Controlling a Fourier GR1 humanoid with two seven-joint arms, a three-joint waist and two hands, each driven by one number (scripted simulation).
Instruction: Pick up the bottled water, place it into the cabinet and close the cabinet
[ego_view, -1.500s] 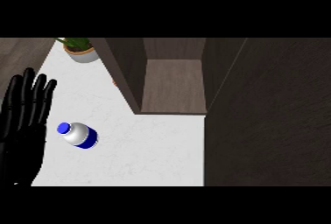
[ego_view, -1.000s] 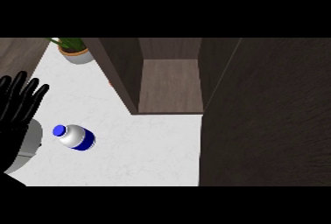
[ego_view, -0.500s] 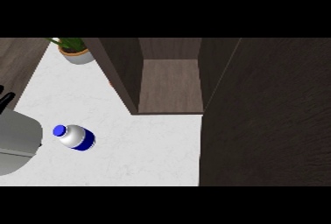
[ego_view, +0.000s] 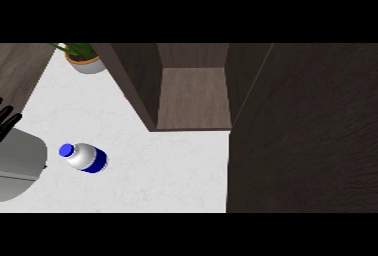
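Counter (ego_view: 170, 165) fills the head view, white and speckled, and on it we see the bottled water (ego_view: 85, 157) standing free, blue cap and blue band showing from above. Our left hand (ego_view: 7, 120) shows only as a few black fingertips at the left edge, above the grey forearm (ego_view: 16, 162); the bottle stands just to the right of that forearm and below the fingertips, not touching either as far as we can see. So little of the left hand is in frame that we cannot tell its state. Our right hand is not in view at all.

Further right of the hand and up the frame, the cabinet (ego_view: 192, 95) stands open, its wooden shelf bare, and the dark cabinet door (ego_view: 303, 130) is swung out along the right side. A potted plant (ego_view: 83, 57) sits at the top, well above the hand.

We judge the task barely begun: the bottle is not yet grasped, nothing is on the shelf, and the door is not yet closed. All three steps are left.
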